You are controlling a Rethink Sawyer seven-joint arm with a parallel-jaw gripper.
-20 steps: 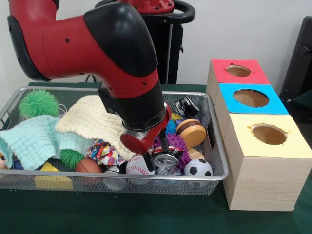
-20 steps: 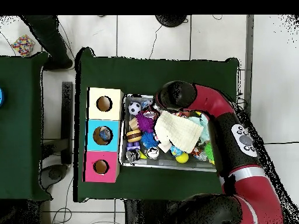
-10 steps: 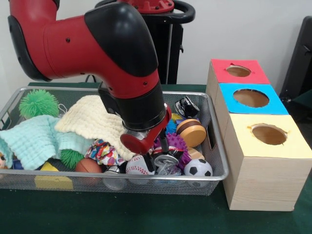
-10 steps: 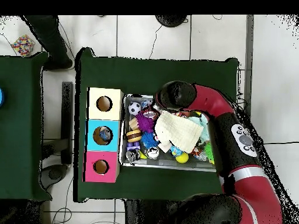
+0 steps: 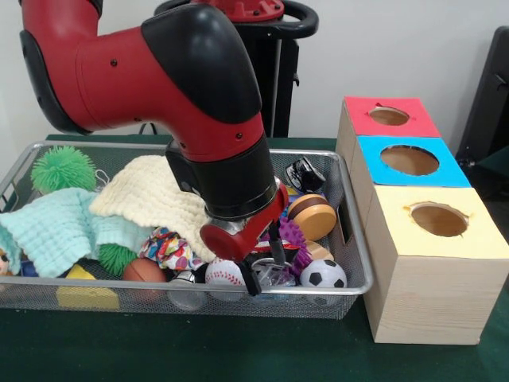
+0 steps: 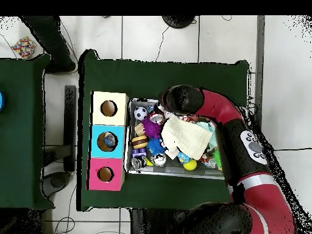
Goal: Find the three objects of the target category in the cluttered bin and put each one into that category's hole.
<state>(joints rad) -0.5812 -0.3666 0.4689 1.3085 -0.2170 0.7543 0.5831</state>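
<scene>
**Claw down among the balls at the bin's near right corner**

The red and black arm (image 5: 183, 103) reaches down into the wire bin (image 5: 354, 239), which sits on the green surface (image 5: 238, 350). The claw (image 5: 265, 263) hangs low over the clutter at the near right of the bin, its two dark fingers (image 5: 277, 248) spread apart and released, gripping nothing that can be made out. Just beneath and beside it lie a baseball (image 5: 225, 273) and a soccer ball (image 5: 323, 274), both against the near wire wall, with a purple spiky ball (image 5: 291, 234) just behind the fingers. A small brown ball (image 5: 144, 270) rests further left along the near wall. A wooden yo-yo (image 5: 312, 216) lies to the right of the arm. A cream cloth (image 5: 147, 195) and a mint cloth (image 5: 56, 227) cover the left half, with a green spiky ball (image 5: 62, 167) at the far left. To the right of the bin stand three boxes with round holes: yellow (image 5: 437, 219) nearest, blue (image 5: 409, 160), then red (image 5: 389, 116).
</scene>
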